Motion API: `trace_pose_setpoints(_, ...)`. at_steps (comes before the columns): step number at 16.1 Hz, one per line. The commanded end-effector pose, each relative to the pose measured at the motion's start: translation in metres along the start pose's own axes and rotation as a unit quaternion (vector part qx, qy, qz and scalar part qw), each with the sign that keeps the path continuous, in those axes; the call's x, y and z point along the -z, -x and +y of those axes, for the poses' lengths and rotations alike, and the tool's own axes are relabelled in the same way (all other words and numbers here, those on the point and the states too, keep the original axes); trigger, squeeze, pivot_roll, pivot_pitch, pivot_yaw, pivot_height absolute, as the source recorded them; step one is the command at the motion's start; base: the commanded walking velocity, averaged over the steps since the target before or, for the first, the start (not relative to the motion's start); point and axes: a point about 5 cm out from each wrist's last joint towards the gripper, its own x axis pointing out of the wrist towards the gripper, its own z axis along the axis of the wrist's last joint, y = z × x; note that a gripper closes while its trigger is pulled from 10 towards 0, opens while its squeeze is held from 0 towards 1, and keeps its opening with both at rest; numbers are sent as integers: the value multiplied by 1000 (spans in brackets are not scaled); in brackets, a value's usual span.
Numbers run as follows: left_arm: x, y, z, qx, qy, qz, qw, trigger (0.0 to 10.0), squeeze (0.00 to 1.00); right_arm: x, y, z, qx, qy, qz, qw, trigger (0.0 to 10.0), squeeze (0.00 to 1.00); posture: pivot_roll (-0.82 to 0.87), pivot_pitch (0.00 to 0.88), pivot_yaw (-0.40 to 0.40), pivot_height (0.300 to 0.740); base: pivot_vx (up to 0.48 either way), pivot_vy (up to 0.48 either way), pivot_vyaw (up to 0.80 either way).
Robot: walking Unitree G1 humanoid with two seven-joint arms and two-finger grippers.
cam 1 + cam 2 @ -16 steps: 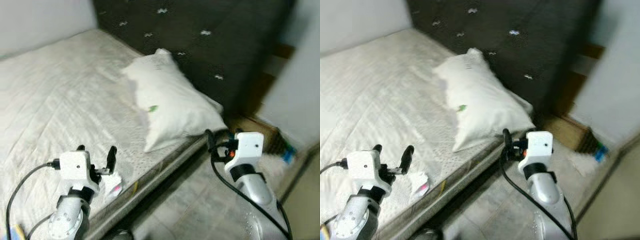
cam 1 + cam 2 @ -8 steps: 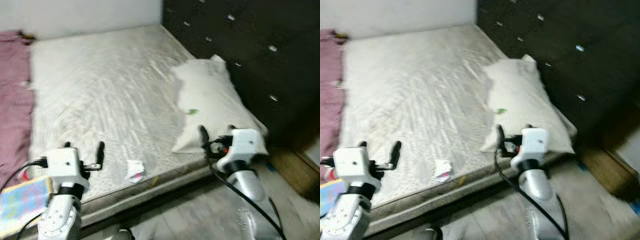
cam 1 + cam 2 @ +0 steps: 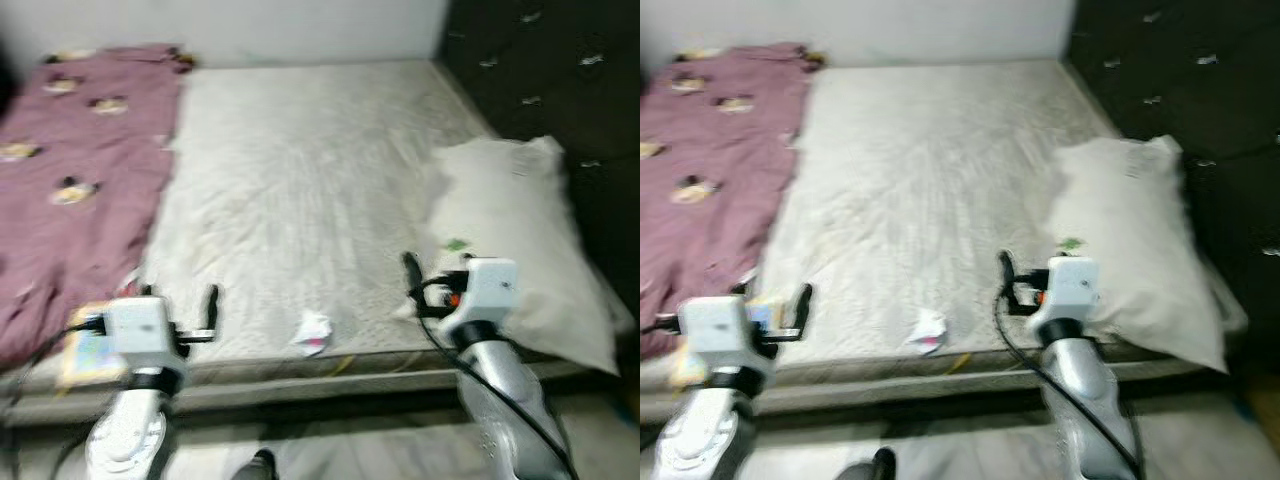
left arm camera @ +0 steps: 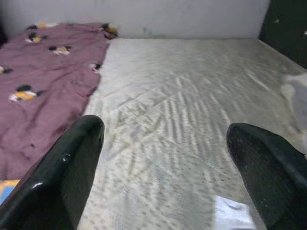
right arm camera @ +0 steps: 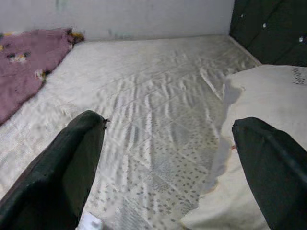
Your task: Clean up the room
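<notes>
- Bedroom scene: a bare white mattress [image 3: 300, 200] runs across the middle of the head views, with a dark tufted headboard [image 3: 560, 70] at the upper right and pale floor [image 3: 350, 450] along the bottom edge.
- A maroon blanket [image 3: 80, 170] with small prints lies over the left part of the bed; a white pillow [image 3: 520, 240] sits at the right.
- Near the mattress's front edge, lower centre, lies a crumpled scrap of paper [image 3: 312, 332], white with a touch of pink. I judge it the litter to clear.
- A colourful flat item [image 3: 90, 352], perhaps a booklet, lies at the lower left edge of the bed, blurred.
- My left gripper [image 4: 163, 158] hovers at lower left, fingers spread wide, holding nothing.
- My right gripper [image 5: 168, 158] hovers just right of centre beside the pillow, likewise wide apart and empty.
- I judge I am at the approach step; next calls for bringing one gripper down over the scrap and closing on it.
</notes>
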Motion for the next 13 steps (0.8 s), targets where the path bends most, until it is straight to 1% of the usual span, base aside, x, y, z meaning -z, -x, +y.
trace_pose_setpoints(1, -1, 1, 6, -7, 3, -2, 1000, 10000, 0, -3, -1, 0, 5, -3, -5, 1000, 10000, 0, 19, 148, -51, 740, 0, 0, 0)
trace_pose_setpoints(3, 0, 3, 10, -29, 17, 0, 999, 10000, 0, -4, -1, -1, 5, 8, -8, 1000, 10000, 0, 13, 149, -49, 740, 0, 0, 0)
trace_pose_setpoints(4, 2, 4, 10, -32, 18, 3, 999, 10000, 0, -4, -1, -3, 7, 5, -10, 1000, 10000, 0, 14, 150, -51, 740, 0, 0, 0)
trace_pose_setpoints(5, 1, 3, 8, -23, 14, 2, 1000, 10000, 0, -5, -3, -5, 11, -1, -11, 1000, 10000, 0, 20, 149, -56, 740, 0, 0, 0)
trace_pose_setpoints(7, 0, 2, 8, -20, 13, 0, 1000, 10000, 0, -4, -4, -4, 8, -3, -9, 1000, 10000, 0, 22, 148, -56, 740, 0, 0, 0)
trace_pose_setpoints(11, 0, 2, 7, -19, 13, 0, 1000, 10000, 0, -3, -3, -3, 10, -3, -7, 1000, 10000, 0, 23, 149, -55, 740, 0, 0, 0)
trace_pose_setpoints(12, 0, 1, 6, -17, 13, 0, 1000, 10000, 0, -1, -3, -4, 10, -8, 0, 1000, 10000, 0, 23, 148, -58, 740, 0, 0, 0)
trace_pose_setpoints(13, -1, 0, 5, -15, 13, -1, 1000, 10000, 0, -1, -4, -5, 13, -7, 1, 1000, 10000, 0, 23, 146, -58, 740, 0, 0, -538)
